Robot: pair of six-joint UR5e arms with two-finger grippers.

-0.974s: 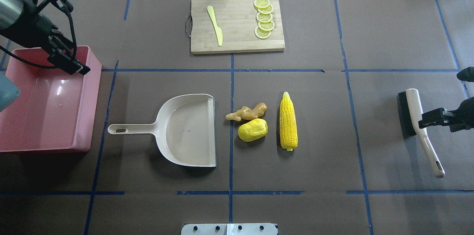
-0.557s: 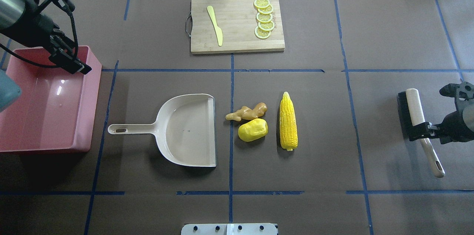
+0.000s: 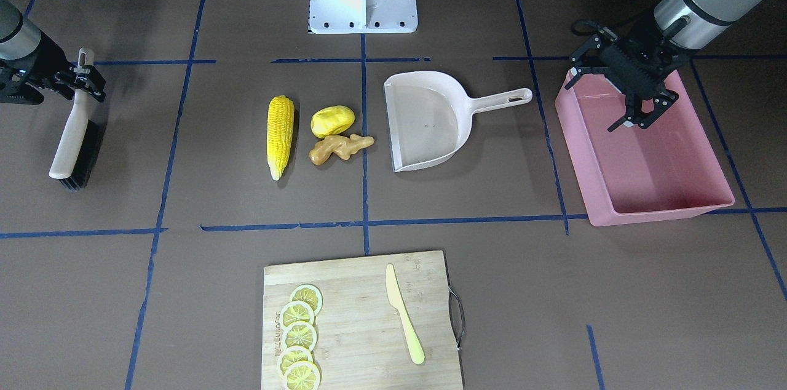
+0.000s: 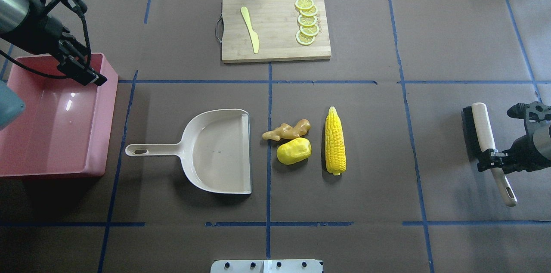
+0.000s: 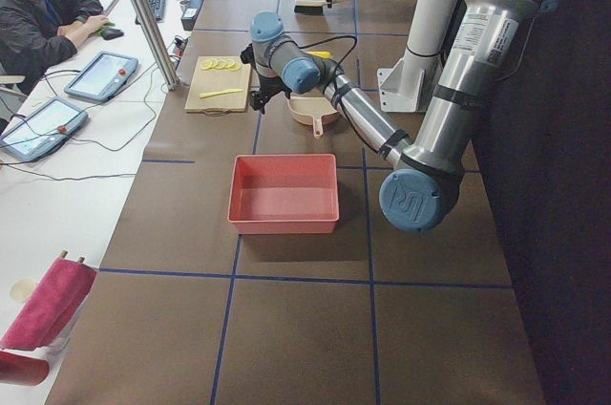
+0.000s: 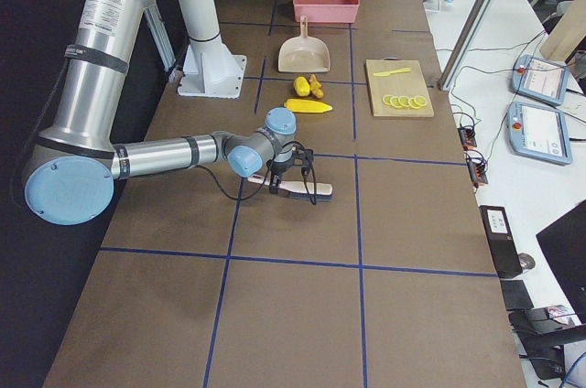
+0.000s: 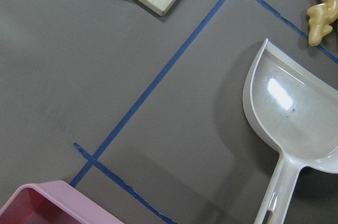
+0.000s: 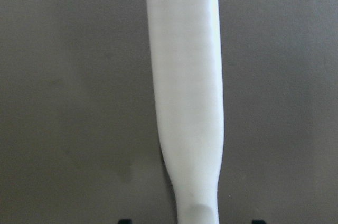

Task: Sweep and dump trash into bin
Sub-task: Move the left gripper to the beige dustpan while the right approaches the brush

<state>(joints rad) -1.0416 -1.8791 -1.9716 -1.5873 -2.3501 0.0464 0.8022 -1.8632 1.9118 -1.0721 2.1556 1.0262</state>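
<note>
Facing the robot: finds the corn cob (image 3: 280, 135), potato lump (image 3: 332, 120) and ginger root (image 3: 339, 147) lying loose on the worktop (image 3: 184, 316) just beside the open mouth of the dustpan (image 3: 430, 125), none swept in yet, well apart from the bin (image 3: 661, 208); catches the left pincer (image 3: 628, 122) spread and empty above that bin. From overhead: places the right pincer (image 4: 491, 164) astride the handle of the brush (image 4: 481, 128), far from the three foods. From either end of the worktop: confirms only that gap between brush and foods. Through the left wrist: takes in dustpan handle, bin corner and ginger, no fingers. Through the right wrist alone: settles the doubt, with the pincer standing wide of the pale handle on both sides, not yet pinching. Reads as the brush pickup; next, most likely, calls for closing on the handle and lifting it clear
</note>
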